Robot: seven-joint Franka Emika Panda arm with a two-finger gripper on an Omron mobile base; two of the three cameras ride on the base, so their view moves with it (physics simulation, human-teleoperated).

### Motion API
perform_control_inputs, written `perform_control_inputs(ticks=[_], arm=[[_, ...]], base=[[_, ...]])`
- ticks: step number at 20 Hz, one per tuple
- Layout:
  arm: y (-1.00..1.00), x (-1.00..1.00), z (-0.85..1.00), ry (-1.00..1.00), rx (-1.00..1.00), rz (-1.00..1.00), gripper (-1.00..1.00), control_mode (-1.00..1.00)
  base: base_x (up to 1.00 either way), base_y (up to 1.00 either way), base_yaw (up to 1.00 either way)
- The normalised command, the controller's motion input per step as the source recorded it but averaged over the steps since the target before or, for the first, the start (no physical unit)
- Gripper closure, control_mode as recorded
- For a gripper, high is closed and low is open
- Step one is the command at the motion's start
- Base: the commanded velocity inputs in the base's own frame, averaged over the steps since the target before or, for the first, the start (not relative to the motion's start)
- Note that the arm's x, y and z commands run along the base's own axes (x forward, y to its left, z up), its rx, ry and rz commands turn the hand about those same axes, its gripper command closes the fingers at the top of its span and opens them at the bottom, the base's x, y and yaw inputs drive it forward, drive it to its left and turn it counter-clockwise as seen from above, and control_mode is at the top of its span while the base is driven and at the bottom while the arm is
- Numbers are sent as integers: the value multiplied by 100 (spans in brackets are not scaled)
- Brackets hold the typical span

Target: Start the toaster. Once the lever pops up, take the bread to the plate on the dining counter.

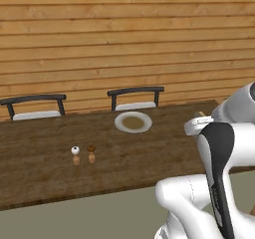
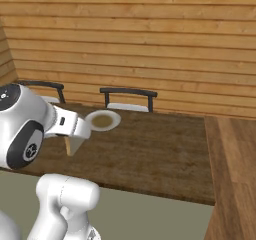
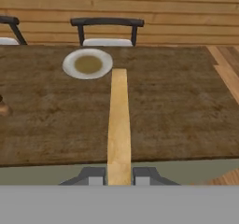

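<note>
My gripper is shut on the bread, a pale tan slice held edge-on and pointing out over the dining counter. From the right base view the bread hangs below the white hand, at the counter's near left part. The round grey-beige plate lies farther back on the counter, a little left of the bread's far end and apart from it. It is the same plate in front of the right chair, and the plate just past the hand. The toaster is out of view.
Two small shakers stand on the counter left of the plate. Two dark chairs stand behind the counter against a wooden plank wall. A lighter wood floor shows beyond the counter on the right.
</note>
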Motion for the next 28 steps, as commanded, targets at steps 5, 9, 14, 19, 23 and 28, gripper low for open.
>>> perform_control_inputs(ticks=[5,9,14,19,23,28], arm=[[35,93,0,0,4,6,100,-100],[24,100,0,1,9,5,100,-100],[1,100,-11,11,18,12,100,-100],[0,98,-23,12,11,9,100,-100],[2,78,-43,8,3,8,100,-100],[12,60,-49,3,0,4,100,-100]], base=[[0,0,0],[0,0,0],[0,0,0],[0,0,0],[0,0,0],[0,0,0]])
